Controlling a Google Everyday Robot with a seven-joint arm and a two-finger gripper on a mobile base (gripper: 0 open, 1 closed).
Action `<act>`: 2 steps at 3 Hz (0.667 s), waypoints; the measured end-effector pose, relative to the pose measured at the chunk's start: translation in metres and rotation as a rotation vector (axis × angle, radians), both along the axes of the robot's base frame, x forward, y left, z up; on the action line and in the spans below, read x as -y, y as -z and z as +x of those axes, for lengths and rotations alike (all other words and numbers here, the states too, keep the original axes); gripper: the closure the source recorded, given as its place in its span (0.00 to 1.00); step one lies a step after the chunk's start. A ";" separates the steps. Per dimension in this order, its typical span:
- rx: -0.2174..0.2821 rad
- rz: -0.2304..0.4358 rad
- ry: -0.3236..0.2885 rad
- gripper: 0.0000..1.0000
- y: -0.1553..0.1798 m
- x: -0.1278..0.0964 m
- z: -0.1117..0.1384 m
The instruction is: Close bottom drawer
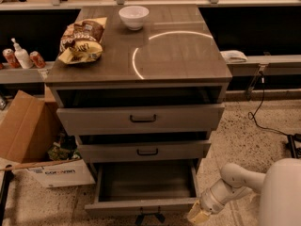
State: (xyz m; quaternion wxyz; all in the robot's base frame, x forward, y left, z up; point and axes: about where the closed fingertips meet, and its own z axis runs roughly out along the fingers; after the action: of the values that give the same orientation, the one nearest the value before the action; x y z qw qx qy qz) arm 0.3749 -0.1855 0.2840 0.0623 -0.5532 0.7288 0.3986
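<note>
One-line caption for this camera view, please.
Bottom drawer stands wide open while the claw sits low beside the right end of its front.

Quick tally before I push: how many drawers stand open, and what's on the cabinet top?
Open drawers: 3 (top drawer, middle drawer, bottom drawer)
White bowl: 1
Chip bag: 1
Total: 5
Gripper: low, beside the bottom drawer's front right corner.
</note>
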 end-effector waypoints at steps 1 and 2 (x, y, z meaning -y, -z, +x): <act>0.002 -0.041 0.010 1.00 0.056 0.006 0.011; 0.029 -0.083 0.007 1.00 0.095 0.005 0.021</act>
State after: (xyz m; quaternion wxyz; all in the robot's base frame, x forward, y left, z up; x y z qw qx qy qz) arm 0.3961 -0.1908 0.1892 0.0514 -0.5587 0.7455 0.3598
